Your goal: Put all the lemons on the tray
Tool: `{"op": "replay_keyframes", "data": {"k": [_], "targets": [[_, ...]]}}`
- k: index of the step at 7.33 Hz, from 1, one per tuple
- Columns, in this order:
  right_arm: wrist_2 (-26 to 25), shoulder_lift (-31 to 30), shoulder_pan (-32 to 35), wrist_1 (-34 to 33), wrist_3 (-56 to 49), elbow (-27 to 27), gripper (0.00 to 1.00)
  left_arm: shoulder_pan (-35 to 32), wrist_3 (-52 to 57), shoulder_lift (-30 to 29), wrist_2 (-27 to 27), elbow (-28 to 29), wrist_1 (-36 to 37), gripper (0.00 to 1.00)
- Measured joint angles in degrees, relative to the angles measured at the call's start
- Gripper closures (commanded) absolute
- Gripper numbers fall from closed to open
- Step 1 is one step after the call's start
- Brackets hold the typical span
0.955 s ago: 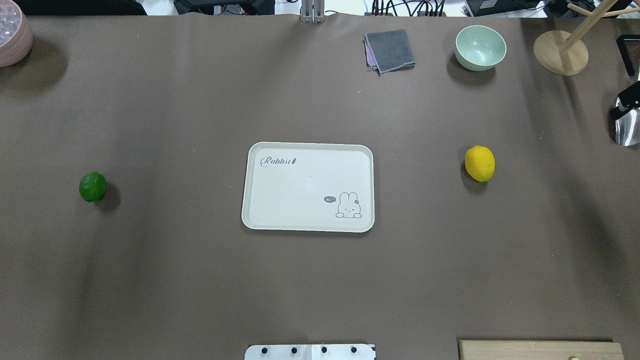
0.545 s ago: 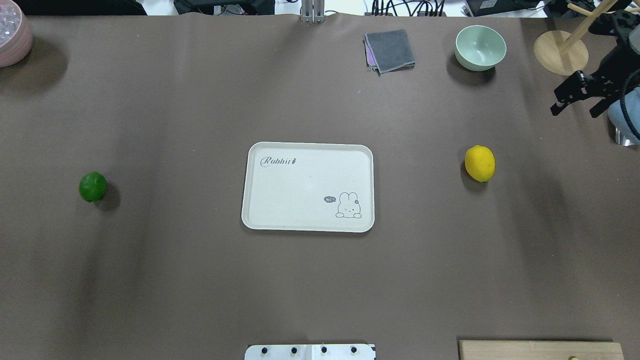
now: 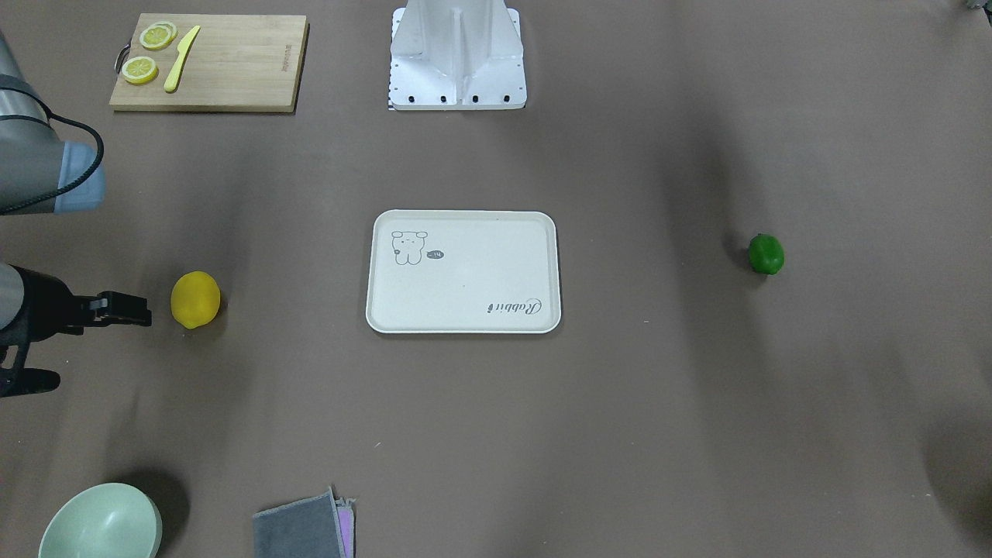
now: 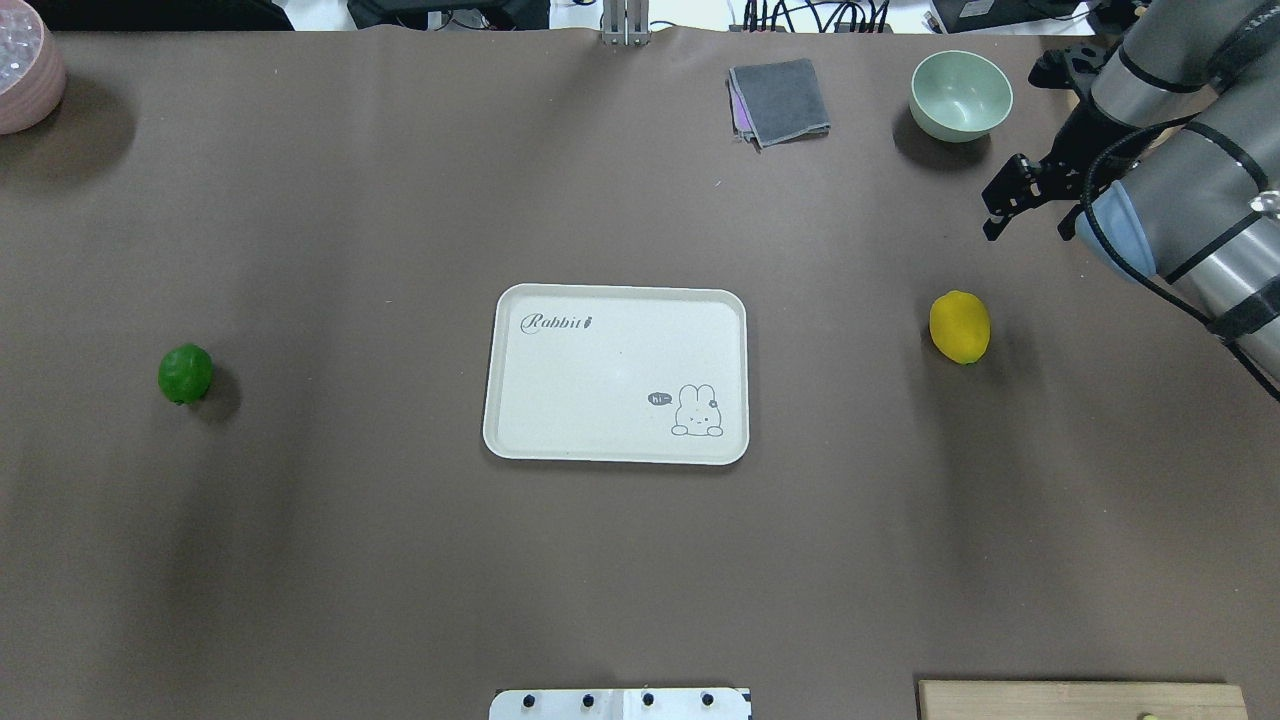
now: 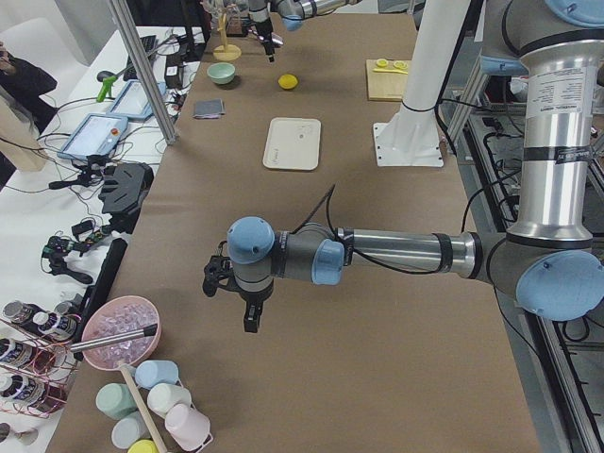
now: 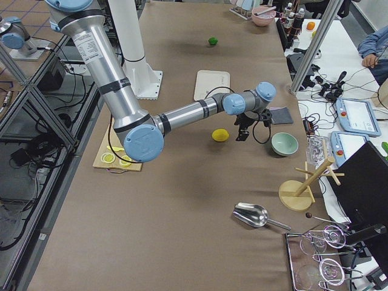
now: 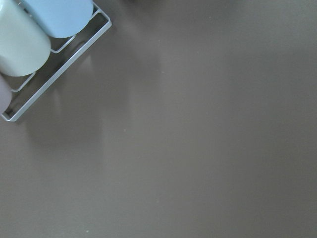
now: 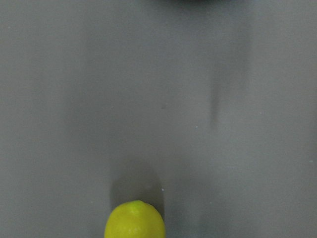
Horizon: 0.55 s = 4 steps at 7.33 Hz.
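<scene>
The yellow lemon (image 4: 960, 327) lies on the table right of the tray (image 4: 560, 400), and it also shows in the right wrist view (image 8: 134, 220) at the bottom edge. The green lemon (image 4: 185, 374) lies far left of the tray. The tray holds nothing. My right gripper (image 4: 1028, 230) is open and empty, hovering beyond and to the right of the yellow lemon; in the front view (image 3: 101, 347) one finger points at the lemon. My left gripper (image 5: 241, 307) shows only in the exterior left view, far from both lemons, and I cannot tell whether it is open or shut.
A pale green bowl (image 4: 961, 95) and a folded grey cloth (image 4: 780, 100) sit at the far edge. A bamboo cutting board (image 3: 232, 70) with lemon slices and a yellow knife lies near the robot base (image 3: 457, 54). A pink bowl (image 4: 25, 70) stands far left.
My right arm has come in from the right edge and moved left, its open gripper now near the green bowl and beyond the yellow lemon. Lemons and tray have not moved.
</scene>
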Motion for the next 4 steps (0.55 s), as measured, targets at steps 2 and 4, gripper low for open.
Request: {"op": "replay_keyframes", "data": {"k": [2, 4], "targets": [[0.1, 1.1, -2.5, 2.2, 1.7, -2.2, 0.01, 6.7, -11.1, -4.8, -1.4, -0.2, -0.6, 0.02], [0.4, 1.2, -3.6, 2.5, 2.1, -2.8, 0.01, 14.8, -22.3, -10.0, -1.1, -0.4, -0.8, 0.02]]}}
